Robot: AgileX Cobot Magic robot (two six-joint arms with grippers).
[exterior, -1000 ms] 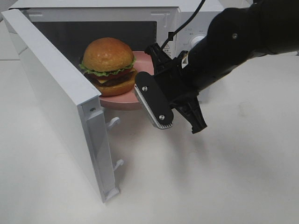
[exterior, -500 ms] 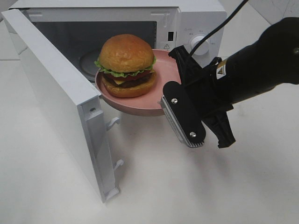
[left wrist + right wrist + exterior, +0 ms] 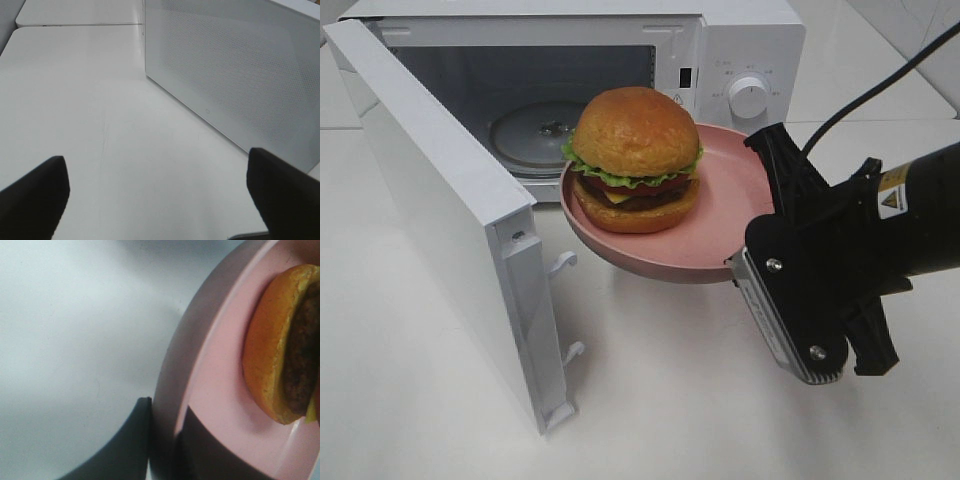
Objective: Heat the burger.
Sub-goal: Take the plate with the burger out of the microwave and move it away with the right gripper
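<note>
From the high camera, the burger [image 3: 635, 160], with its glossy golden-brown domed bun, frilly green lettuce, red layer and dark patty, sits on a smooth round pink plate [image 3: 720, 210] held in the air just in front of the open cavity of a boxy white microwave [image 3: 745, 50], above the matte white worktop [image 3: 720, 420]. The black right claw [image 3: 760, 255] pinches the plate's near rim, its ribbed metal pad facing outward. The microwave's flat white door [image 3: 430, 220] stands swung wide toward the worktop's left side, and a round glass turntable [image 3: 535, 135] lies inside. The left wrist view shows the left claw's two dark fingertips [image 3: 35, 200] spread far apart over bare worktop, beside a finely perforated white microwave panel [image 3: 235, 75]. The right wrist view shows dark fingers [image 3: 125, 445] pressed on either side of the pink rim, with the bun's matte underside and grainy patty close by.
</note>
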